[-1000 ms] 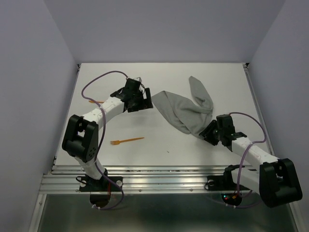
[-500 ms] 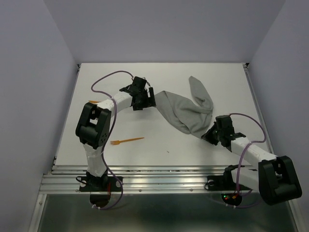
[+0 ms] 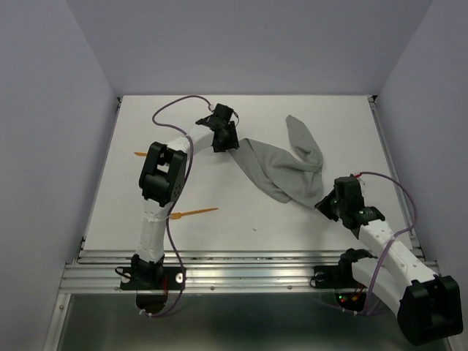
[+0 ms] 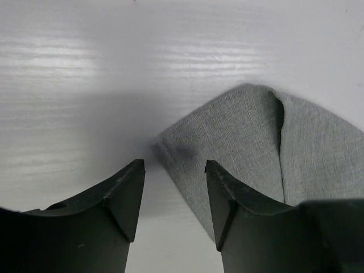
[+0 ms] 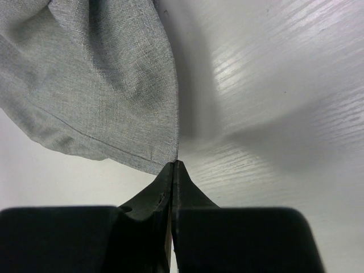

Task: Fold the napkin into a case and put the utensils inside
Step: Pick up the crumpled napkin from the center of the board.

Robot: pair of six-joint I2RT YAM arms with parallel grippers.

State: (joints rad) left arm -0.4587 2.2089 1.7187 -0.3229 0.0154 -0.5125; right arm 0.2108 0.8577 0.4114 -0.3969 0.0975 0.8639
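No text, label, brand or number is readable; every view is unmarked.

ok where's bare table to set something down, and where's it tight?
Bare: near-centre, between the fork, the napkin and the right arm; also the far strip behind the napkin. Crowded: the left side, where the left arm runs between the fork and a second orange utensil, and the napkin corners at the left claw and right claw.

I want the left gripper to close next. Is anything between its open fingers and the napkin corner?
Nothing visible. The left gripper has its jaws open low over the bare table, and the napkin corner lies right at the gap, unobstructed.
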